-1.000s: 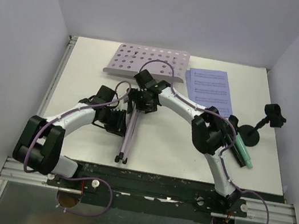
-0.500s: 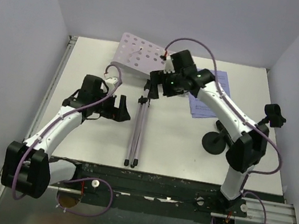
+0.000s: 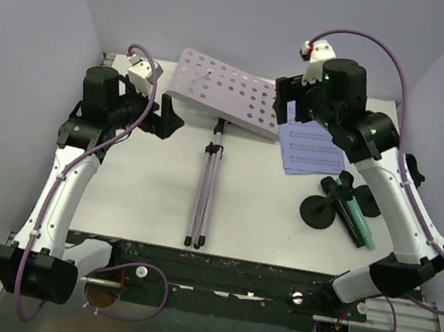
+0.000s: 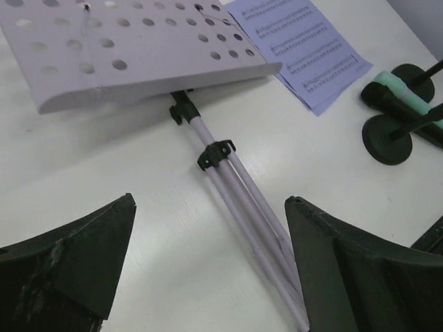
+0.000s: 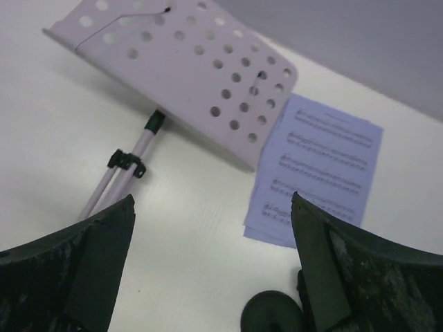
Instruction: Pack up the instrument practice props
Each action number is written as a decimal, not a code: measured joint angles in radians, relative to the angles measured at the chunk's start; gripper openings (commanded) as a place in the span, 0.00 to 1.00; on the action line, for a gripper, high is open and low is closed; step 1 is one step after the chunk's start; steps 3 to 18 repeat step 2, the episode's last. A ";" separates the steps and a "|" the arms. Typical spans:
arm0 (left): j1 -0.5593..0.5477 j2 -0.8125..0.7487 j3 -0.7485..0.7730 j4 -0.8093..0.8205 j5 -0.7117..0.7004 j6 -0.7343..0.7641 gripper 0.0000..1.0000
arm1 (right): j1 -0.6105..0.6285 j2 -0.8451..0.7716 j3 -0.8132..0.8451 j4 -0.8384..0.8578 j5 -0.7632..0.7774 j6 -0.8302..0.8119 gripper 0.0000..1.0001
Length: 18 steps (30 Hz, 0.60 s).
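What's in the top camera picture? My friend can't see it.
A music stand, with a silver pole and a lilac holed plate, lies on a white table between the left arm and right arm, whose jaws are open and empty. Right of it are sheet-music pages, two black round-based clip holders and a teal microphone.

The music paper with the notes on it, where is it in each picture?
Top external: music pages lie right of centre, toward the back of the table.
Left wrist: music pages are in the top right corner.
Right wrist: music pages are right of centre.
Shared landmark: the lilac perforated plate, whose end lies right beside the pages in all three views.
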 measured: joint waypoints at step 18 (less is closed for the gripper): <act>0.004 0.006 0.049 -0.005 -0.027 0.019 0.99 | 0.000 -0.046 -0.005 0.000 0.068 -0.015 1.00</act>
